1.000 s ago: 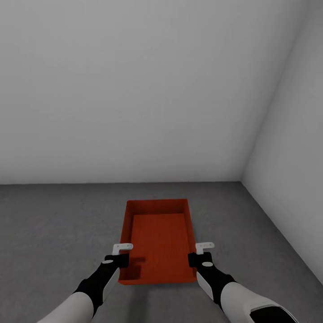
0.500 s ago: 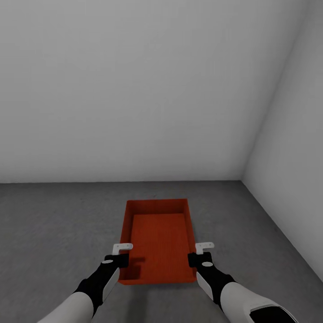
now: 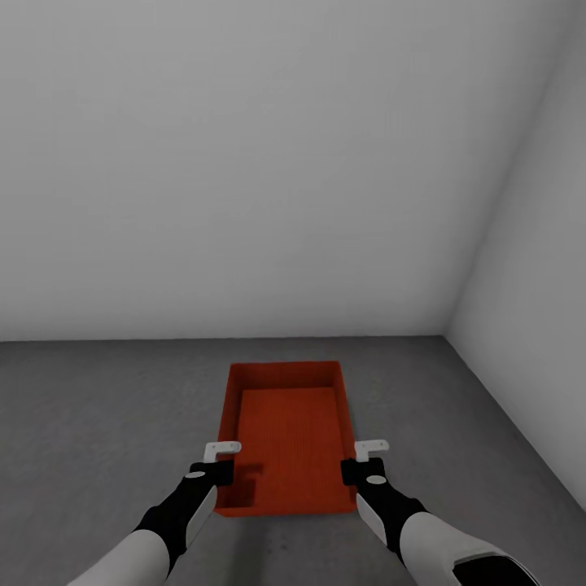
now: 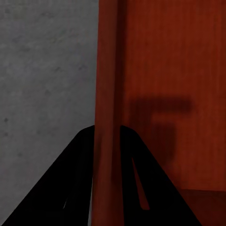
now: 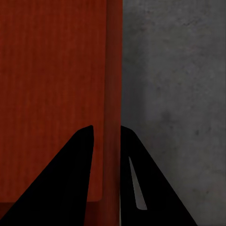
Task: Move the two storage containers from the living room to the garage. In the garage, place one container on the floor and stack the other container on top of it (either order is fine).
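Both claws grip one red-orange storage container (image 3: 289,435) above the grey concrete floor (image 3: 98,423): left claw (image 3: 218,472) on its left wall, right claw (image 3: 360,470) on its right.

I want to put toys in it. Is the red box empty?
Empty. The storage container shows only its bare ribbed base; both grippers grip its side walls.

Red-orange container (image 3: 286,435) (faintly ribbed base); mottled dark grey floor (image 3: 98,423); plain grey-white walls (image 3: 244,163).
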Robot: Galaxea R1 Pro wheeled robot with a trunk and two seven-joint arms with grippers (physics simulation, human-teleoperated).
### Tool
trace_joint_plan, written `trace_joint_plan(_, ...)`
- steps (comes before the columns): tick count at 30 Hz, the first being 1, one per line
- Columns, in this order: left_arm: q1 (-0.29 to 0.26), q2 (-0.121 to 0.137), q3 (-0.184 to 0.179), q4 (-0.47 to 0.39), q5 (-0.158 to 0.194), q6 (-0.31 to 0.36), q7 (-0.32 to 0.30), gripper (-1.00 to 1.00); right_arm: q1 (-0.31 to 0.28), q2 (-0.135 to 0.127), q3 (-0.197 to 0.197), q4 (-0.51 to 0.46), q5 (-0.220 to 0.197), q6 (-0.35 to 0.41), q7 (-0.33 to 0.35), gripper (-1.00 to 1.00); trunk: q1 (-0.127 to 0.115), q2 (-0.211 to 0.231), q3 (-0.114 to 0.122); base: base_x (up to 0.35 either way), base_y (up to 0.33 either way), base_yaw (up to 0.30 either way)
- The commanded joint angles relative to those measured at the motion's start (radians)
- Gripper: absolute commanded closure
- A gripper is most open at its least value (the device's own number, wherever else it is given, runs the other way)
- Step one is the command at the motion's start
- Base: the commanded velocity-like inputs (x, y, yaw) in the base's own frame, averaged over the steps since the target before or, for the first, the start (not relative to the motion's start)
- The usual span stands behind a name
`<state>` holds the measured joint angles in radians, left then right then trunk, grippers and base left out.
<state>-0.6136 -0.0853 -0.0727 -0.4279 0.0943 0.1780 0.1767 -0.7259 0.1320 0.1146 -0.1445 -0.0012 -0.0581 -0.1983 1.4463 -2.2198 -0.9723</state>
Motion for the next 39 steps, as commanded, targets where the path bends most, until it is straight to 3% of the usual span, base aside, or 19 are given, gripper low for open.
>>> trace_joint_plan(1,0.0,0.001,0.059,0.0,0.033,0.008,0.016,1.0,-0.001,0.0,-0.055,-0.003,0.015,-0.015,-0.024,1.0,0.0,0.0,-0.001,0.322,0.0,0.0)
trace_joint_plan(19,0.0,0.002,0.06,0.0,0.034,0.008,0.016,1.0,-0.001,0.0,-0.055,-0.004,0.011,-0.015,-0.023,1.0,0.0,0.0,-0.001,0.319,0.0,0.0)
trace_joint_plan(39,0.0,0.0,0.059,0.001,0.035,0.008,0.015,1.0,-0.001,-0.002,-0.055,0.005,0.015,-0.017,-0.024,1.0,0.0,0.0,-0.001,0.018,0.0,0.0)
